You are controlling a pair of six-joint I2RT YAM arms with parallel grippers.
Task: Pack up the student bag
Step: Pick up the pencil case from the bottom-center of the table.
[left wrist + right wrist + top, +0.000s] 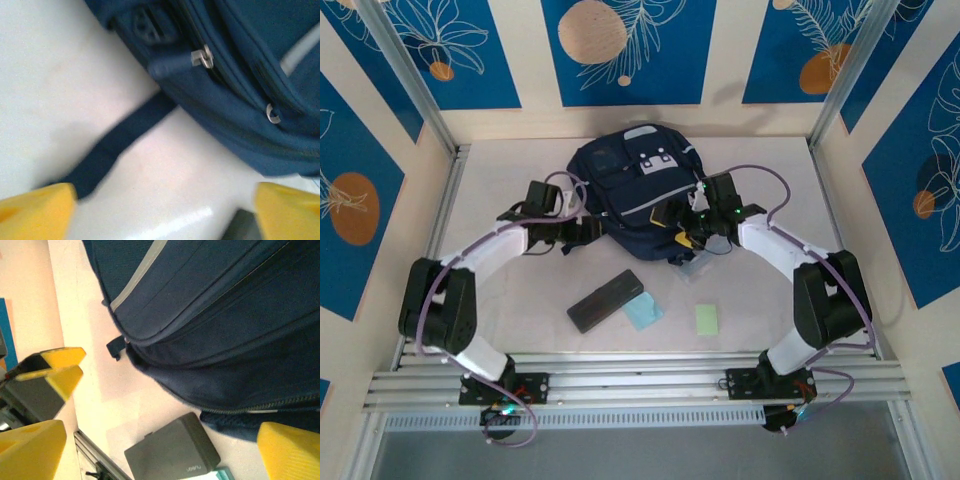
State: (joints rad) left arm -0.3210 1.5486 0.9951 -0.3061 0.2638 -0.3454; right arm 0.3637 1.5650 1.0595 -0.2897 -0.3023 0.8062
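Your student bag (635, 190) lies on the white table (540, 310), toward 12 o'clock from the middle, with its white patch facing up. Your two arms reach in from the near edge and flank its lower half: the left wrist sits at about the bag's 8 o'clock, the right wrist at about its 4 o'clock.

Your left gripper (165, 212) is spread wide, with one yellow fingertip in each bottom corner of its wrist camera and mostly bare table between them. Toward 1 o'clock from it lies the bag's navy body with two metal zipper pulls (202, 57). A dark strap (112, 147) trails from the bag toward 7 o'clock and ends beside the left fingertip.

Your right gripper (160, 455) is also spread wide and grips nothing. In its wrist view the bag, with its pale grey stripe (140, 275), lies across the upper part at 12 o'clock.

At the bag's 6 o'clock, apart from it, a slim black case (608, 300) lies on the table. A light blue card (643, 314) touches the case at its 4 o'clock. A pale green card (707, 319) lies farther toward 3 o'clock, separate from both.
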